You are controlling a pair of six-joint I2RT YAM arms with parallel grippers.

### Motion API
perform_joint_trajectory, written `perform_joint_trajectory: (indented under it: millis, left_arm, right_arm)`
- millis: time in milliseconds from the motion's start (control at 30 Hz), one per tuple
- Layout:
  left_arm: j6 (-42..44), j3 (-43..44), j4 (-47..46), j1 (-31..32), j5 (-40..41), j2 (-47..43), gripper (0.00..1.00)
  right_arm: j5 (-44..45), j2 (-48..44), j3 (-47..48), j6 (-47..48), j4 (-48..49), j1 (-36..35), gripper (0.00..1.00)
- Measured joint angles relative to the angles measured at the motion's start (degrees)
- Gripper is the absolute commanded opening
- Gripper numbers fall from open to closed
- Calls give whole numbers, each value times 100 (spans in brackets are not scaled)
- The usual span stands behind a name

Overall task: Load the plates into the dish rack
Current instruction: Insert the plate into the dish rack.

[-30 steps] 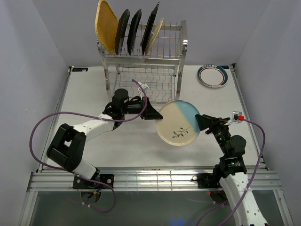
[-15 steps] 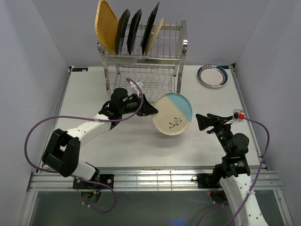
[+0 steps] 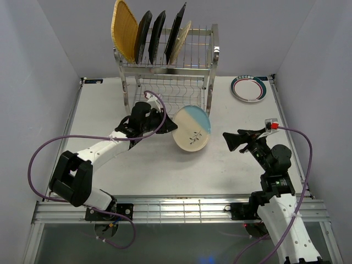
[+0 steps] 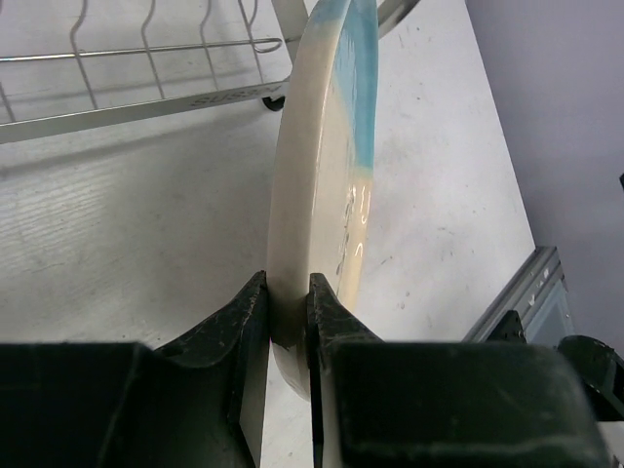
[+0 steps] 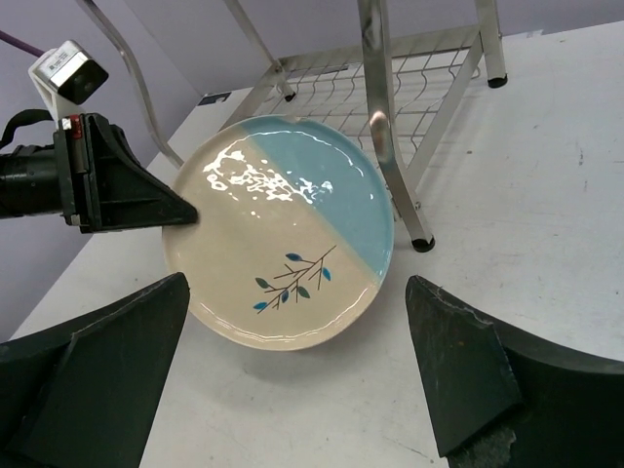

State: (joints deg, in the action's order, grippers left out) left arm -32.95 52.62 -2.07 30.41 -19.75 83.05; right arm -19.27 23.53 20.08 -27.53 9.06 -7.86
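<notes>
My left gripper is shut on the rim of the round cream-blue plate and holds it tilted above the table, just in front of the dish rack's lower shelf. In the left wrist view the plate stands edge-on between my fingers. My right gripper is open and empty to the right of the plate; its view shows the plate's face. Several plates stand in the rack's top tier: a woven orange-tan one, dark square ones. The teal-rimmed white plate lies at the far right.
The rack's front right post stands right behind the held plate. Grey walls close in on both sides. A metal rail runs along the near table edge.
My left gripper has carried the cream-blue plate down and left toward the rack's lower shelf, tilting it more upright. My right gripper has let go of it and now sits apart, open.
</notes>
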Motion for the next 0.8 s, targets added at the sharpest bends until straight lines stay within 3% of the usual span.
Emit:
perform_joint_trajectory:
  millis: [233,467,733,800]
  left_arm:
    - [-35,4,149,4,365,-2,0]
    - [-118,138,472,293,1054,-4,0]
    - [-271,529,1088,1038,2387,-13,0]
    - [-365,553,1224,1117,2562,-13,0]
  right_arm:
    - [162,1032,706,179,-11,-461,97]
    - [1303,1825,1202,678,2,-2181,97]
    - [2712,1725,752,1502,568,-3657,100]
    - [2999,1775,649,1696,656,-3943,96]
